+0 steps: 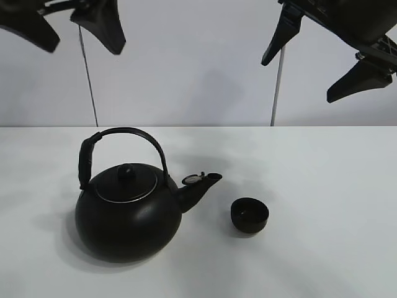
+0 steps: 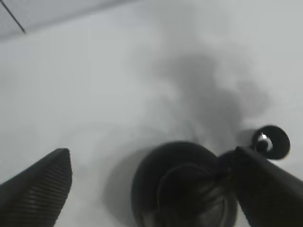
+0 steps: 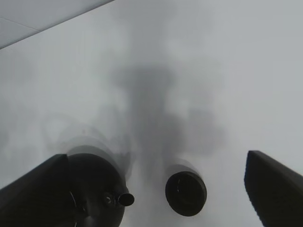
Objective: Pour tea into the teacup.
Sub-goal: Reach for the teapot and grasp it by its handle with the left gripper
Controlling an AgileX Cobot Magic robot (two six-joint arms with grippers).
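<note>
While both arms are hanging high over the white tabletop (image 1: 335, 174), I am judging that the pour is not yet started. The big round black kettle (image 1: 127, 214) is standing upright and untouched, with its arched handle (image 1: 127, 131) raised over the knobbed lid (image 1: 127, 182).

The small round black handleless teacup (image 1: 250, 215) is sitting near the kettle, just past the tip of its short spout (image 1: 201, 186) and not touching it. I am seeing no tea, neither as a stream nor as anything I can make out inside the cup.

The left gripper (image 1: 65, 25) is hovering well above the kettle's handle, jaws spread wide with nothing between them. The right gripper (image 1: 319, 59) is hovering well above and beyond the kettle's spout, likewise wide open and empty.

To do this step well, I am planning to bring the left gripper down across the top of the handle, closing on its middle so the kettle is not swinging. Then I am lifting and tipping slowly, with the spout over the cup's centre. The cup is far smaller than the kettle, so a fast tilt is risking overshoot.

Counting: 1 kettle, 1 lid, 1 teacup, 2 grippers.
</note>
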